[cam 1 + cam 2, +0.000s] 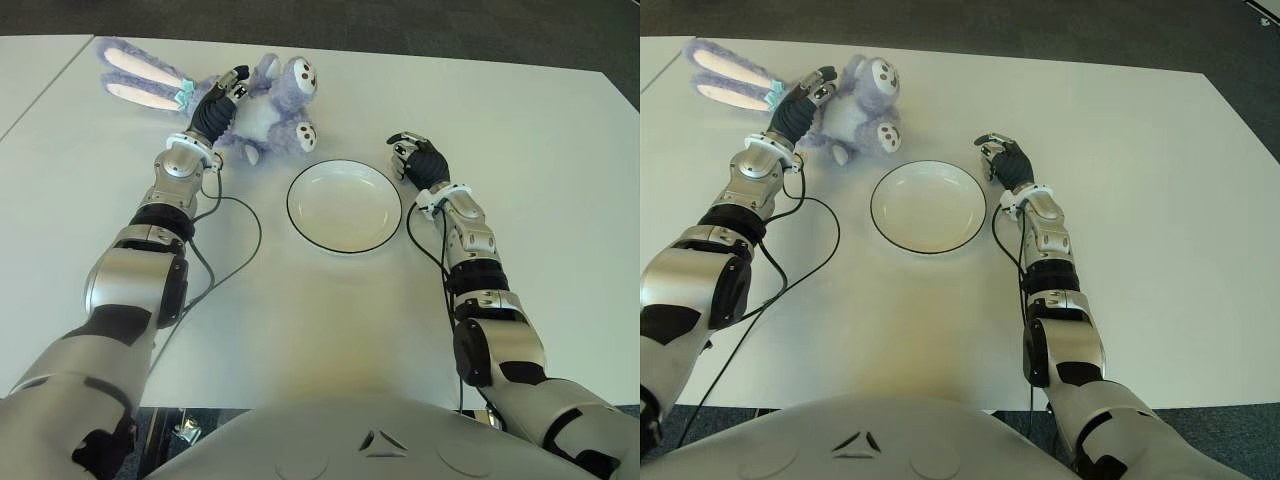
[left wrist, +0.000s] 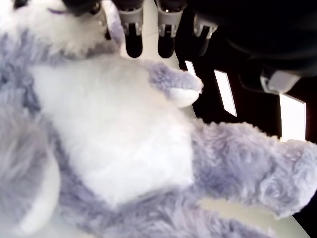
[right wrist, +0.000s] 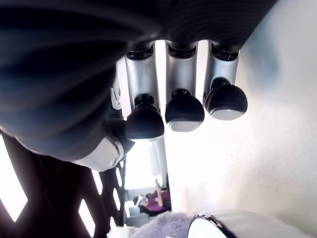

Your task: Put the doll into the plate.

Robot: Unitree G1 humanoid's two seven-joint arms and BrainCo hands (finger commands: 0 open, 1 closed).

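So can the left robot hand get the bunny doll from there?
Probably yes. The left robot hand is already over the doll, its fingers at the fur, though a firm grip isn't visible. Nothing blocks the plate beside it.

Wide white tabletop (image 1: 330, 320), plain and matte, filling nearly the whole of both eye views. Off at the far left, a thin dark seam (image 1: 40, 85) cutting diagonally, and beyond it a second tabletop (image 1: 22, 65) of the same white, butted right up against the first. Past the far edge, dark grey floor (image 1: 420, 30) in a band across the top, showing again as a wedge at the far right corner (image 1: 1255, 90). More dark floor below the near edge, with something small and metallic there, too unclear to name. In the left wrist view, slanted bright strips (image 2: 225, 91) on a black background.
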